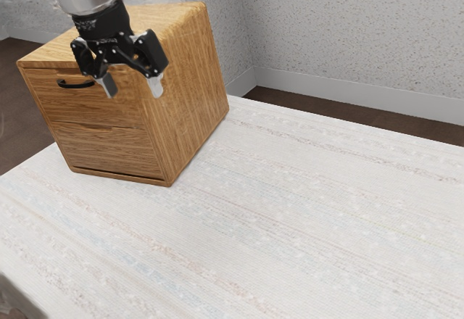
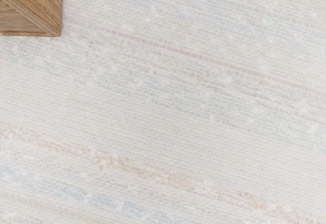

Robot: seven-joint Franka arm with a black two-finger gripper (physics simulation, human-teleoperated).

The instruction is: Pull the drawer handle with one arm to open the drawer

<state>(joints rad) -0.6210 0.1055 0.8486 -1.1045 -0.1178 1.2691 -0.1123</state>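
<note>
A wooden cabinet [image 1: 174, 101] stands on the table at the exterior view's upper left. Its front face has an upper drawer [image 1: 72, 101] with a black handle [image 1: 75, 84] and a lower panel beneath it. My gripper [image 1: 132, 87] hangs in the air in front of the cabinet's front corner, to the right of the handle and apart from it. The fingers [image 1: 155, 86] are spread, with nothing between them. The drawer front sits flush with the cabinet. In the wrist view a corner of the cabinet [image 2: 30, 7] appears over the table.
The pale woven table top [image 1: 304, 217] stretches wide to the exterior view's right and front of the cabinet. A grey wall with a white baseboard [image 1: 362, 90] runs behind the table, with dark floor between them.
</note>
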